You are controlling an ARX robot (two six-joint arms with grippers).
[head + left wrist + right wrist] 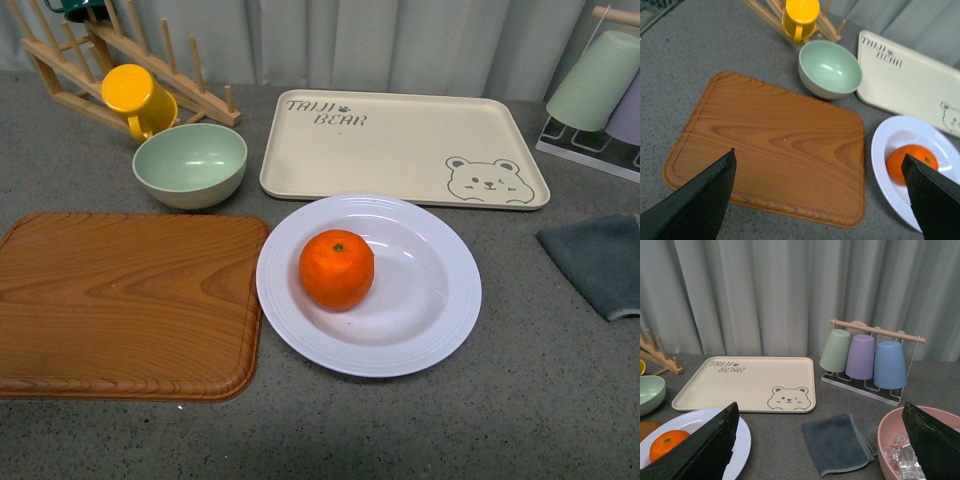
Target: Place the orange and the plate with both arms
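Round bright orange (337, 268) sits left of centre in pale lavender-white ridged-rim plate (430, 310), mid tabletop (400, 430), just right of wooden board (125, 300). Left claw (817, 155), right claw (820, 405) both spread wide, empty. Advice: pinch plate rim at right, lift level; fruit rolls.

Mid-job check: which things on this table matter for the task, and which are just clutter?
Job: orange, sitting in the plate.

Lying about: wooden board, green bowl, yellow mug, bear tray, grey cloth, upturned cups, pink bowl.
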